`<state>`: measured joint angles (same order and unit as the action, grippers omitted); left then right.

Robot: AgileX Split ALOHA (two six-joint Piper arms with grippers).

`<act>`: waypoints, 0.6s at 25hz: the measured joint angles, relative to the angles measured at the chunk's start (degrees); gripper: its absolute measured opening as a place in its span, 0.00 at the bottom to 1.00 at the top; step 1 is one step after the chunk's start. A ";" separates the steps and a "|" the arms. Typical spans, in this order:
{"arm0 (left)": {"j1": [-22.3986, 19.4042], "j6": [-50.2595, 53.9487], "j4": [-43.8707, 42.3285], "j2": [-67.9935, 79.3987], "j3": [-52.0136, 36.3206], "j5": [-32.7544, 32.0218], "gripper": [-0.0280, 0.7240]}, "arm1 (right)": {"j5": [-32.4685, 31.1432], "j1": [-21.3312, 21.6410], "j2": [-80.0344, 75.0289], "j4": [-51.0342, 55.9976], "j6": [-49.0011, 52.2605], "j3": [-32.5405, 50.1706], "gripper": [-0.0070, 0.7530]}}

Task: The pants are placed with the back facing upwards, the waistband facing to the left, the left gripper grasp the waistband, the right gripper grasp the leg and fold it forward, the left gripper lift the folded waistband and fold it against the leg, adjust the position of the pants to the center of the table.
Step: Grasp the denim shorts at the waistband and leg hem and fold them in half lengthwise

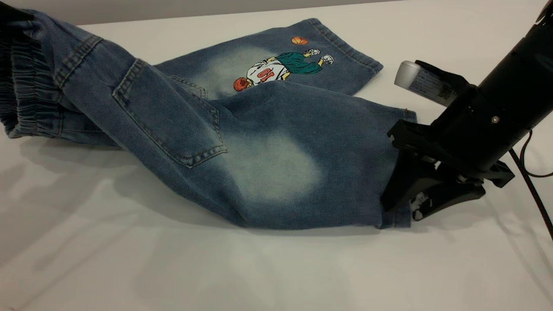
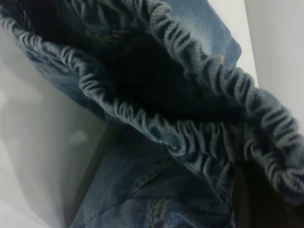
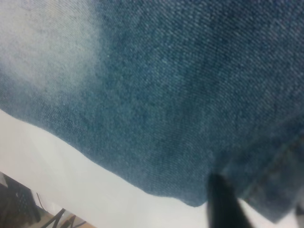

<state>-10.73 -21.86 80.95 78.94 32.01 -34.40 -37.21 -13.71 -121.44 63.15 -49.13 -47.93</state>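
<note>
Denim pants (image 1: 242,142) lie across the white table (image 1: 129,268), the waistband (image 1: 21,99) lifted clear at far left. Only a dark corner of the left gripper (image 1: 11,15) shows there; it grips the waistband. At right, the right gripper (image 1: 399,190) is closing on the hem of the plain leg (image 1: 281,172). Soft, fairly heavy cloth like this will likely sag and drag, so holding the 2 ends, band and hem, suits it.
</note>
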 joint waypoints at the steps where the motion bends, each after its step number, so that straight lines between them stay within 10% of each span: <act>1: 0.00 0.00 0.00 0.00 0.00 0.00 0.16 | 0.20 0.00 0.00 0.06 0.00 0.00 0.26; 6: 0.00 -0.13 0.00 0.00 0.00 0.00 0.16 | 1.23 0.00 0.05 0.25 0.00 0.00 0.04; 15: 0.00 -0.13 0.00 0.00 0.00 0.00 0.16 | -1.25 0.00 1.99 1.12 -0.49 -0.03 0.02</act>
<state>-10.73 -22.00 80.95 78.94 32.01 -34.40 -38.46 -13.71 -119.46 64.27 -49.62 -47.96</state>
